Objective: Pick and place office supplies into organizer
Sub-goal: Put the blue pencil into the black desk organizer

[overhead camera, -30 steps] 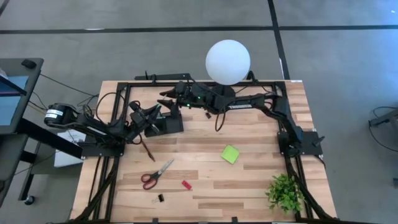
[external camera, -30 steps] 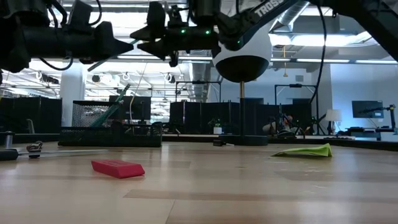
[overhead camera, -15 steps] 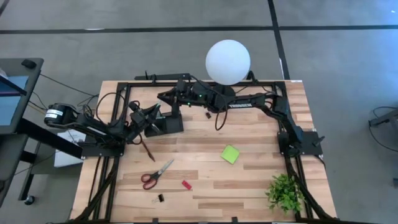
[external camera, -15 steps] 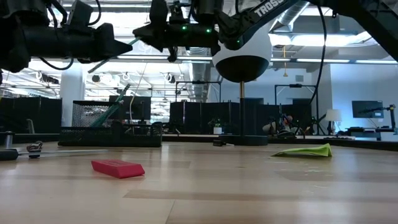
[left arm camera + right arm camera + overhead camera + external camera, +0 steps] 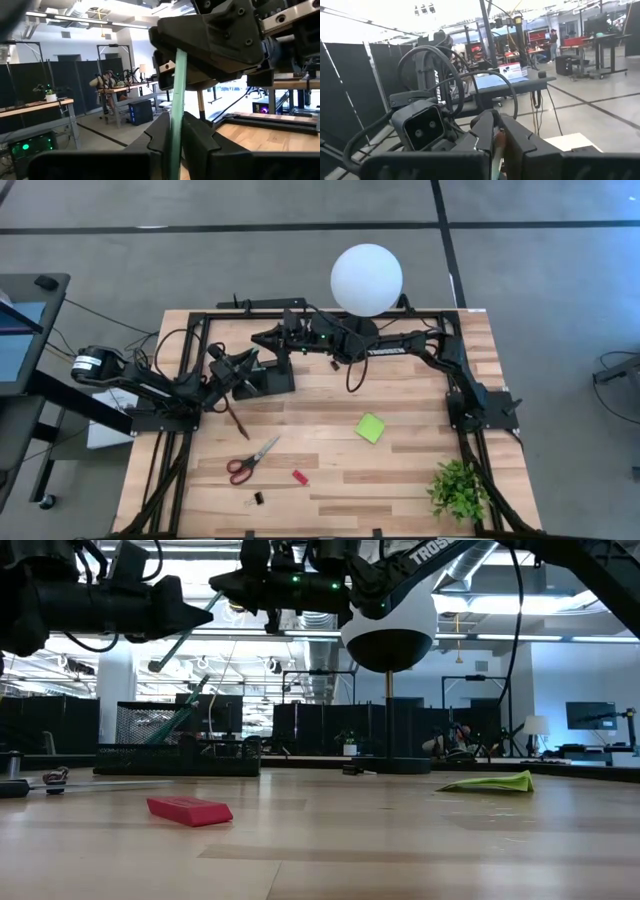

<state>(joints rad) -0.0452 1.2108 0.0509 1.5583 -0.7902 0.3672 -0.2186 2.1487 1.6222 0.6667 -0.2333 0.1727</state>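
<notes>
A thin teal pen (image 5: pixel 176 100) spans between both grippers, in the air above the black organizer (image 5: pixel 270 380) at the table's far left. My left gripper (image 5: pixel 246 361) is shut on one stretch of it. My right gripper (image 5: pixel 259 338) reaches in from the right and is shut on the other end. In the low view the pen (image 5: pixel 180 640) slants down below the two grippers. A brown pen (image 5: pixel 237 418), red-handled scissors (image 5: pixel 250 461), a red piece (image 5: pixel 299 477), a black clip (image 5: pixel 257 498) and a lime-green sticky pad (image 5: pixel 371 427) lie flat on the table. My left gripper pinches the teal pen's shaft (image 5: pixel 173 142) between its two fingers, which lie across it. The pen runs on from there to the other gripper, clear of the table. My right gripper pinches the pen's end (image 5: pixel 180 54) farthest from my left fingers between its two fingers. It comes about level from the table's right side. The pen is tilted and lifted clear above the organizer.
A white globe lamp (image 5: pixel 367 278) stands at the far edge, right behind my right arm. A small green plant (image 5: pixel 458 488) sits at the near right corner. Pens stand in the organizer's mesh cup (image 5: pixel 150 722).
My right gripper has moved a little toward the table's left and shut on the teal pen's end; its fingers stood open a second ago. The pen's free end now hangs lower in the low view. My left gripper has stayed in place.
</notes>
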